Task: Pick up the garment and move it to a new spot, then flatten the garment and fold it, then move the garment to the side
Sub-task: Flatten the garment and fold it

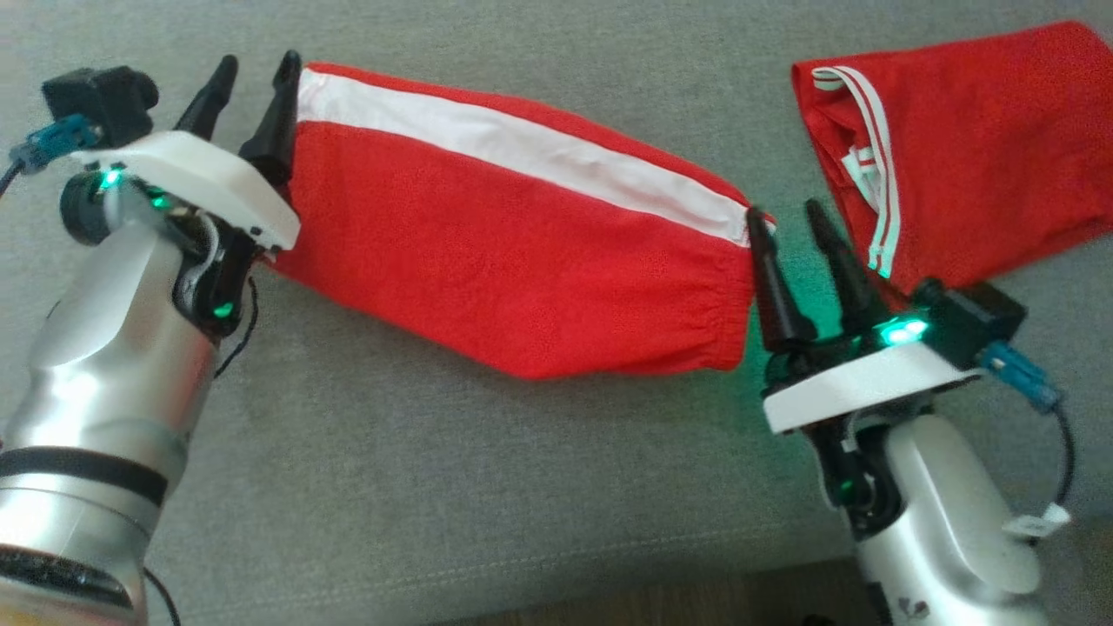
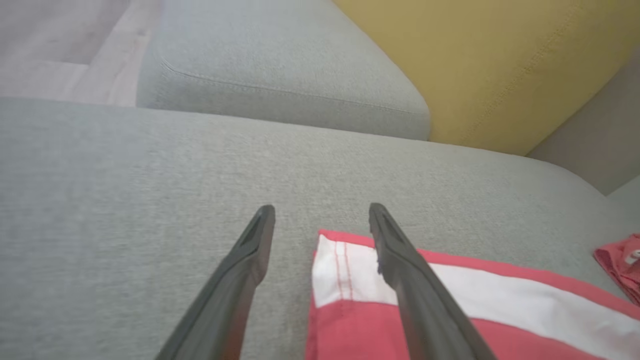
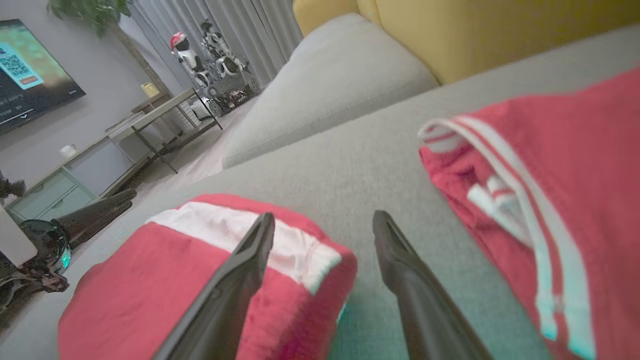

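A red garment [image 1: 504,235] with a broad white stripe lies folded into a long band on the grey sofa seat [image 1: 435,487]. My left gripper [image 1: 258,63] stands open at the band's left end. In the left wrist view that gripper [image 2: 322,209] has one finger over the white corner of the garment [image 2: 340,270] and the other over bare seat. At the elastic right end my right gripper [image 1: 784,210] is open too. The right wrist view shows this gripper [image 3: 324,216] with its left finger above the garment [image 3: 150,280]. Neither holds anything.
A second red garment [image 1: 974,148] with thin white stripes lies folded at the back right, close to my right gripper. A yellow back cushion [image 2: 500,65] and a grey cushion [image 2: 280,65] stand behind the seat. The seat's front edge [image 1: 609,600] runs along the bottom.
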